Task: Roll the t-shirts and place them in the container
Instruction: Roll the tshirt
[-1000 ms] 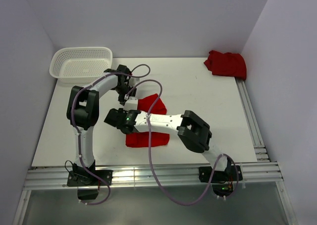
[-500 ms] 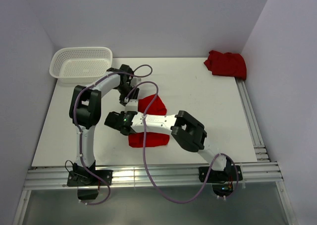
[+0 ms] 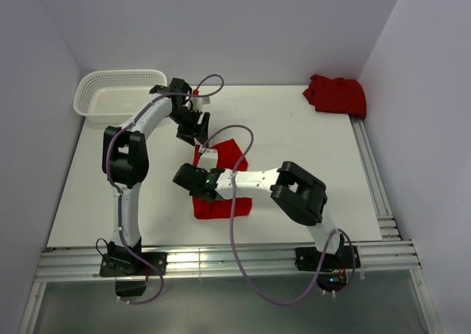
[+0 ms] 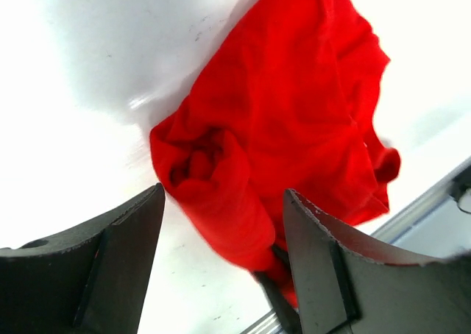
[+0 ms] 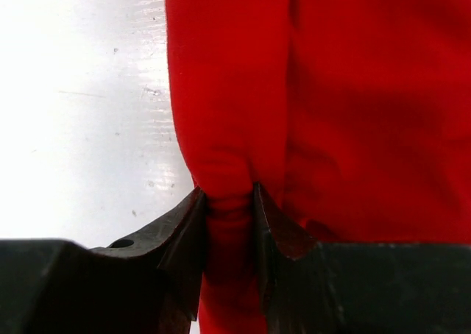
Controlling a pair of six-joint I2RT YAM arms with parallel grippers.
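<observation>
One red t-shirt [image 3: 229, 154] is laid mid-surface — the right gripper [image 3: 190, 183] set against its left edge; a second t-shirt [image 3: 335, 93] is bunched at the far-right corner.

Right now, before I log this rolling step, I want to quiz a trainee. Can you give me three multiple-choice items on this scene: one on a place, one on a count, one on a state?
1. Where does the white basket stand?
A) at the far left corner of the table
B) at the near right corner
C) on top of a shirt

2. How many red t-shirts are in view?
A) one
B) two
C) four

3. What is the right gripper doing?
A) hanging open over bare table
B) gripping the basket rim
C) shut on a rolled fold of the centre t-shirt

Answers:
1 A: the top view shows it at the far left.
2 B: there is the centre t-shirt, plus a far-right t-shirt bundled in the corner.
3 C: the right wrist view shows red cloth pinched in it.
</observation>
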